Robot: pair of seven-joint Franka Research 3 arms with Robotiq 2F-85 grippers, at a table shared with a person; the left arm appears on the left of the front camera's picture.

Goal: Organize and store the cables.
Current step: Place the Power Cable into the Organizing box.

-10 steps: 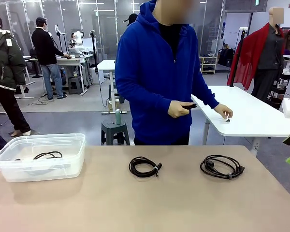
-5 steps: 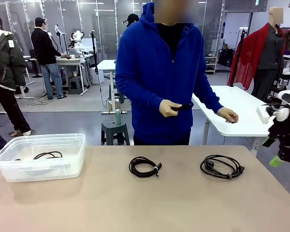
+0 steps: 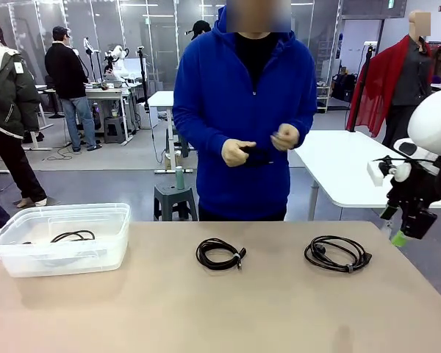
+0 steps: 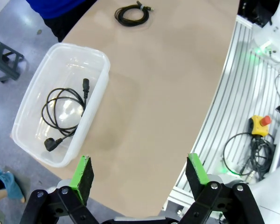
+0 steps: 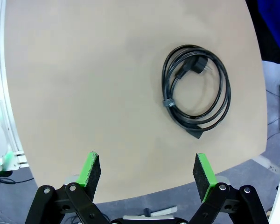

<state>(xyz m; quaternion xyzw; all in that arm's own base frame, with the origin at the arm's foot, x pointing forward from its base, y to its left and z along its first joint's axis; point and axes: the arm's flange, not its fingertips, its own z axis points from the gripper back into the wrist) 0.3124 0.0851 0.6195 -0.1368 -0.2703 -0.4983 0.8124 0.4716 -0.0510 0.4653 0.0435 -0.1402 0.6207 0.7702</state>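
- The tan table [image 3: 206, 309] spans the near scene, with the person [image 3: 242, 110] in a blue hoodie standing at its far edge.
- The person's hands [image 3: 239, 152] are together at the chest around something small and dark that I cannot make out.
- A clear plastic bin [image 3: 95, 257] sits at the far left of the table, with one loose cable [image 3: 72, 236] lying inside it.
- My right pincer [image 5: 147, 163] hangs in the air at the table's right edge, fingers spread and empty.
- My left pincer [image 4: 140, 165] hovers high over the left side, spread wide and holding nothing.
- The larger coil [image 3: 338, 254], with a chunky plug, lies far right on the table.
- The smaller coil [image 3: 220, 254] lies at the far middle, well apart from the bin and the larger coil.
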